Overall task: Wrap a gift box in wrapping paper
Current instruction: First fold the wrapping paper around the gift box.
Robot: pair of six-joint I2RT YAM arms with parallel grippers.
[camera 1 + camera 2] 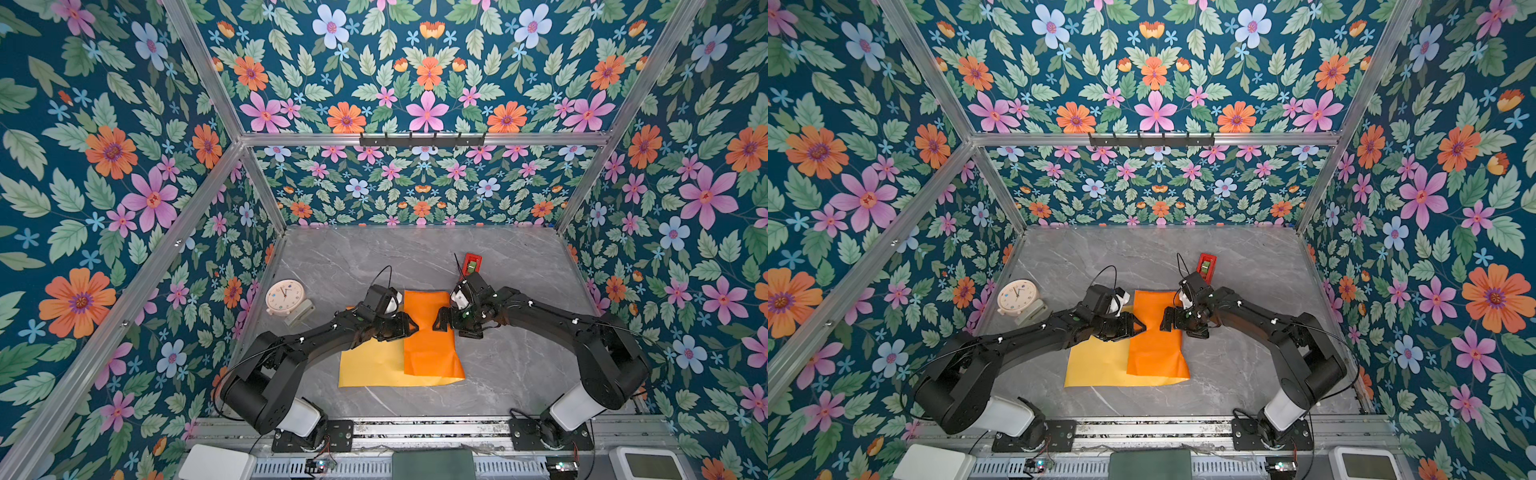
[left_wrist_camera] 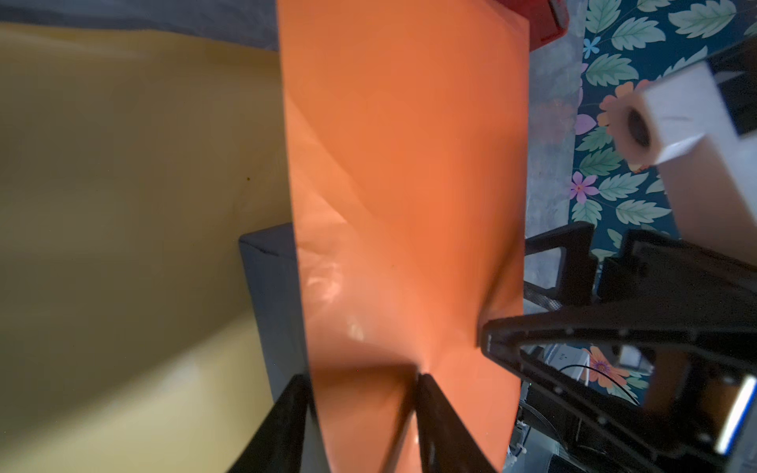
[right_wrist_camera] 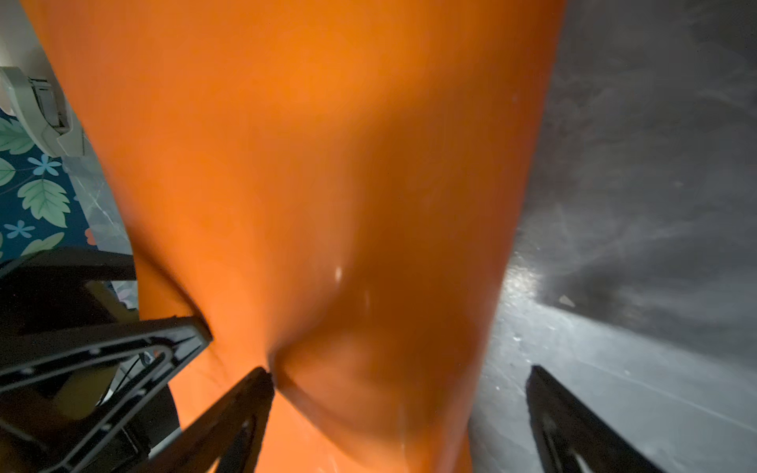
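The wrapping paper lies in the middle of the table, matte yellow side up. Its glossy orange flap is folded over from the right. The gift box is hidden under that flap in both top views; the left wrist view shows only a dark navy corner at the flap's edge. My left gripper reaches in from the left. Its jaws are apart, with the flap's edge between them. My right gripper faces it, wide open. One fingertip dents the orange flap and the other hangs over bare table.
A red tape dispenser stands just behind the right wrist. A cream alarm clock sits at the left wall on a small grey block. The grey marble table is walled in on three sides by floral panels.
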